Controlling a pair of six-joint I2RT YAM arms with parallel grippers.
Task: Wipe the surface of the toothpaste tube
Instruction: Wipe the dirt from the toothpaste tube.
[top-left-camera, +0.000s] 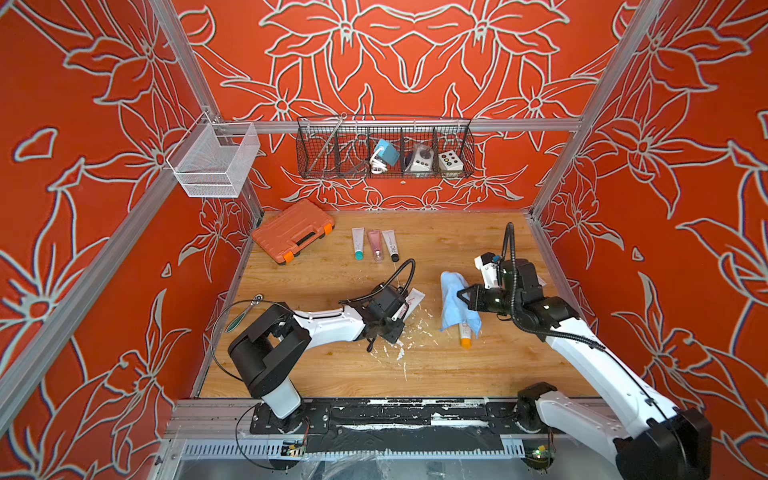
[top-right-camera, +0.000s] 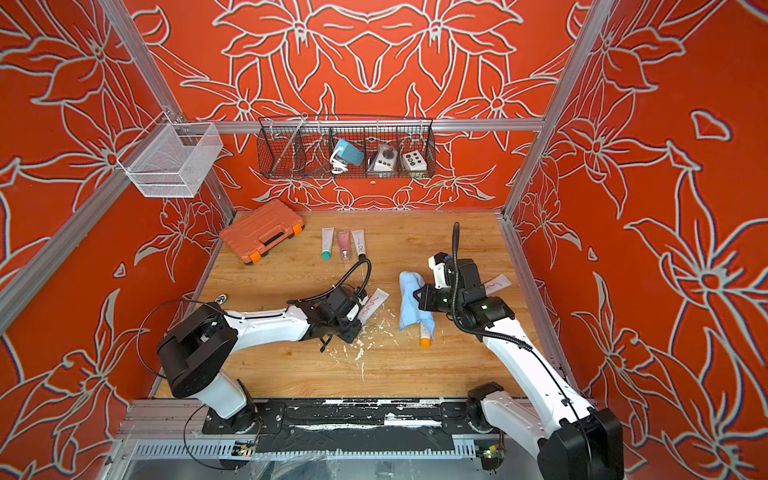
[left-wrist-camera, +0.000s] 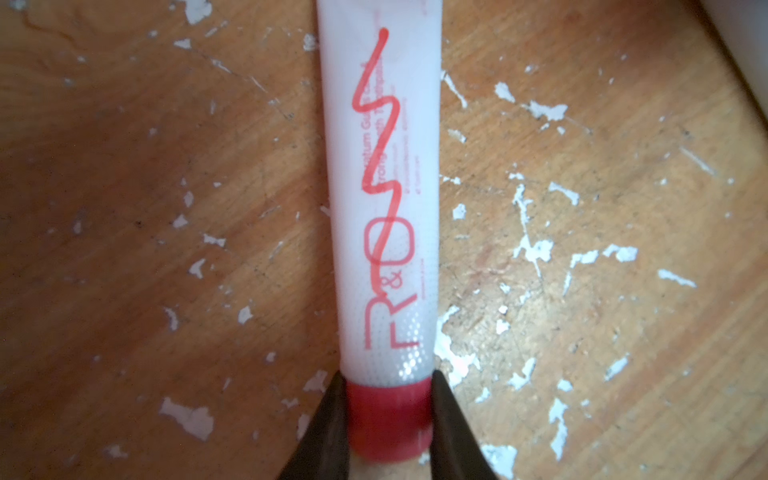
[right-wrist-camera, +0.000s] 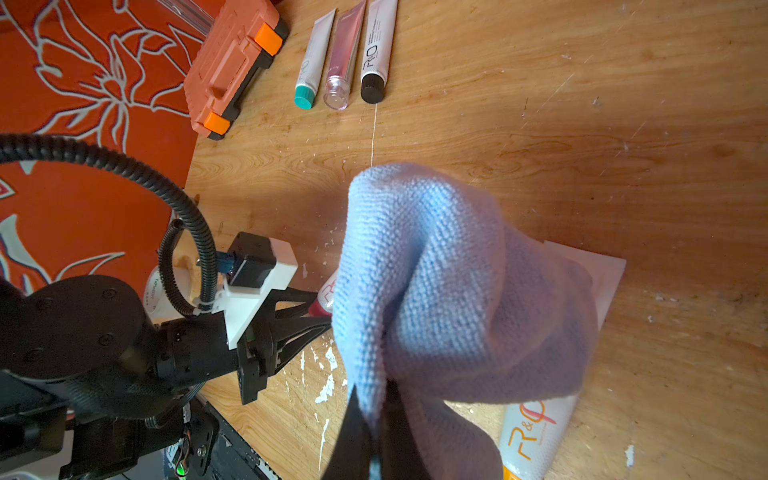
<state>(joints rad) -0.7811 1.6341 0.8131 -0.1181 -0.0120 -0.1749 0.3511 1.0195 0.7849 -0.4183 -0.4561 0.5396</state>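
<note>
Toothpaste tube (left-wrist-camera: 382, 187), white with a red scribble, is laid flat near the middle of the tabletop (top-left-camera: 478, 374), its red cap (left-wrist-camera: 388, 424) clamped between the jaws of the left gripper (left-wrist-camera: 388, 376). A blue cloth (right-wrist-camera: 436, 270) is pinched in the closed right gripper (right-wrist-camera: 374, 399) and draped over an orange-capped tube (top-left-camera: 465, 336) nearby.

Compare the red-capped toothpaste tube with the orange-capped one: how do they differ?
The red-capped tube lies uncovered; the orange-capped tube is mostly under the blue cloth. The left end effector clamps the red-capped tube's cap; the orange-capped tube is ungripped, the right end effector holding only cloth. Both are white with R&O lettering, flat on the wooden table.
</note>
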